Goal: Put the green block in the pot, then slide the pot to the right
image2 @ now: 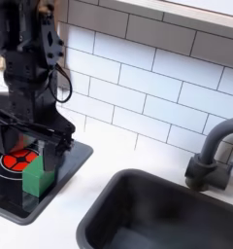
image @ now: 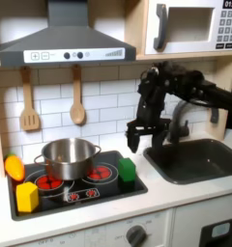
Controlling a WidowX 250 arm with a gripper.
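The green block (image: 128, 170) stands on the right edge of the black stove top (image: 77, 196); it is also visible near the stove's corner in the second exterior view (image2: 34, 180). The silver pot (image: 67, 156) sits between the two burners, to the left of the block in the first exterior view. My gripper (image: 139, 143) hangs a little above the block and slightly to its right in the first exterior view, and directly over it in the second exterior view (image2: 36, 146). Its jaws look open, with nothing between them.
A yellow block (image: 27, 197) and a yellow-orange toy piece (image: 14, 167) lie at the stove's left edge. A dark sink (image: 195, 159) with a faucet (image2: 211, 156) lies to the right. Wooden utensils (image: 77, 104) hang on the tiled wall.
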